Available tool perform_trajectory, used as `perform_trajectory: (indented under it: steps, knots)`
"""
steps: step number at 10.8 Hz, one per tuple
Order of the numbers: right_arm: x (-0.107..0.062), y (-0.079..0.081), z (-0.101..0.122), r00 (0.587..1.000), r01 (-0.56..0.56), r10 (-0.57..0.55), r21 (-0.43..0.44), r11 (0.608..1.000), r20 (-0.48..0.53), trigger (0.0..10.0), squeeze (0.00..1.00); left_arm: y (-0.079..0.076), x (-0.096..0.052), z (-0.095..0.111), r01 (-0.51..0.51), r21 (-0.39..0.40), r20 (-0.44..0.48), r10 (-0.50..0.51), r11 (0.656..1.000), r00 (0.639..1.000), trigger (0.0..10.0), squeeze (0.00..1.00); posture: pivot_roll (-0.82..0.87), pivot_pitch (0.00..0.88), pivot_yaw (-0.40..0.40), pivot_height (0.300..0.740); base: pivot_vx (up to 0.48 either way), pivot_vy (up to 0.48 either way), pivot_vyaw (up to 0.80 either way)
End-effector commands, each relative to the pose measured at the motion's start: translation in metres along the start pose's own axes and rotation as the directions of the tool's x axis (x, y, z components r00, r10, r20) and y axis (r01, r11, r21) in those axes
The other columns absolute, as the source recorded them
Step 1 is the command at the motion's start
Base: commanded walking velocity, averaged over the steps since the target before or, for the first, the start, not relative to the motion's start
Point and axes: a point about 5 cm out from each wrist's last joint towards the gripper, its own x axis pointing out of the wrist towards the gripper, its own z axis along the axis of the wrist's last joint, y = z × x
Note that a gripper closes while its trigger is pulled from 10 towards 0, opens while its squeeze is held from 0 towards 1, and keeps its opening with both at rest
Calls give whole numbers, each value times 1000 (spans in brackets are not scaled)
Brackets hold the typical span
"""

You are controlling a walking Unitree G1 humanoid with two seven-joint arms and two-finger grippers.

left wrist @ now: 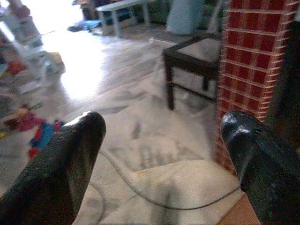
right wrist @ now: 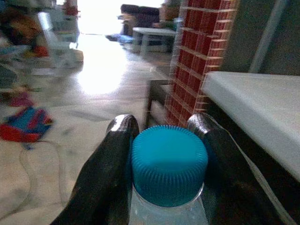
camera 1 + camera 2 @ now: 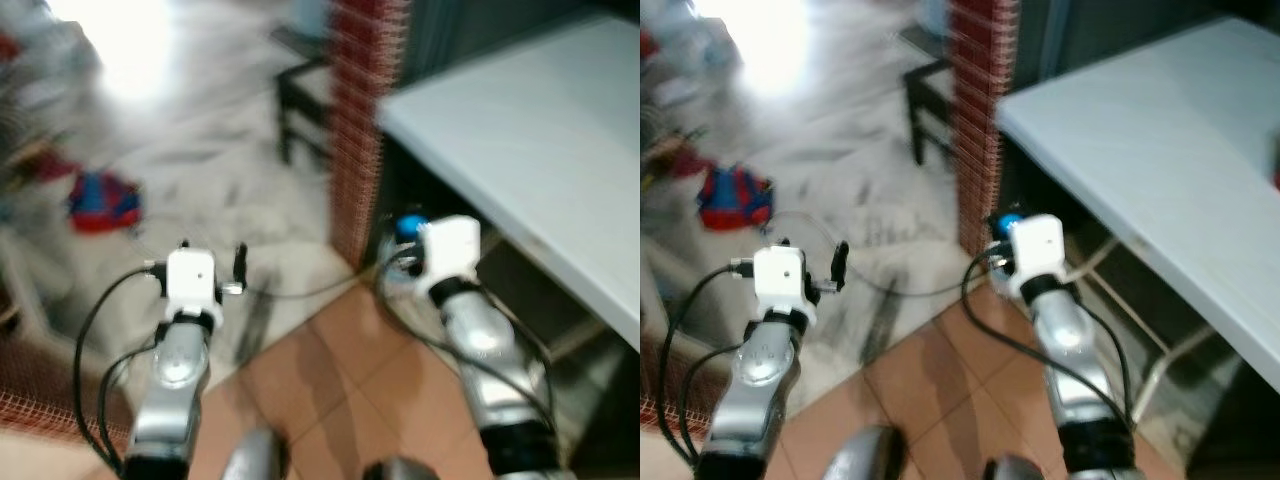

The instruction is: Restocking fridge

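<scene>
Right wrist view | right hand [image 2: 164, 140] clamps blue-capped bottle [image 2: 168, 164] between 2 fingers | left hand [image 1: 164, 140] spread, empty

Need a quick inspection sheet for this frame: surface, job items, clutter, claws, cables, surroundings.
Surface: white table on the robot's right, top bare but for a red item at the right edge of view; tile floor underfoot.
Job's things: bottle with blue cap, upright between the right claw's fingers.
Clutter: red and blue bag on the pale floor to the left; more blurred items far left.
Claws: right claw shut on the bottle; left claw open, holding nothing.
Cables: black cable trailing across the floor; black leads along both arms.
Surroundings: red brick pillar, dark low table behind it, bright glare on the floor.
</scene>
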Motion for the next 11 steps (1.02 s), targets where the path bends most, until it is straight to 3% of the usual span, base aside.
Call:
perform_trajectory:
  steps: [1,4,6,7,8,9,11]
  knots:
    - [1,8,8,999,-22,20,47,999,34,10000,0,5,1,0,-27,9,2,27,1000,1000,10000,0,20,127,23,740,-244,0,0]
    - [6,9,5,1000,-30,31,80,996,-3,10000,0,4,1,-2,-22,14,-6,22,1000,1000,10000,0,17,132,28,740,-260,0,0]
    - [14,13,9,1000,-17,17,38,999,6,10000,0,4,1,-3,-19,14,-10,19,1000,1000,10000,0,17,132,29,740,-264,0,0]
    - [15,13,10,1000,-5,6,63,998,-3,10000,0,4,1,-3,-19,14,-10,19,1000,1000,10000,0,17,131,29,740,-259,0,0]
    - [12,8,4,999,20,-13,161,987,-46,10000,0,3,1,-4,-18,14,-11,19,1000,1000,10000,0,16,126,31,740,0,0,0]
    - [7,8,-4,995,-23,44,217,976,-91,10000,0,2,1,-5,-23,8,-16,23,1000,1000,10000,0,18,122,35,740,-274,0,0]
    - [6,2,-6,996,34,-17,195,980,-84,10000,0,4,1,-6,-29,6,-22,29,1000,999,10000,0,21,118,43,740,-315,0,0]
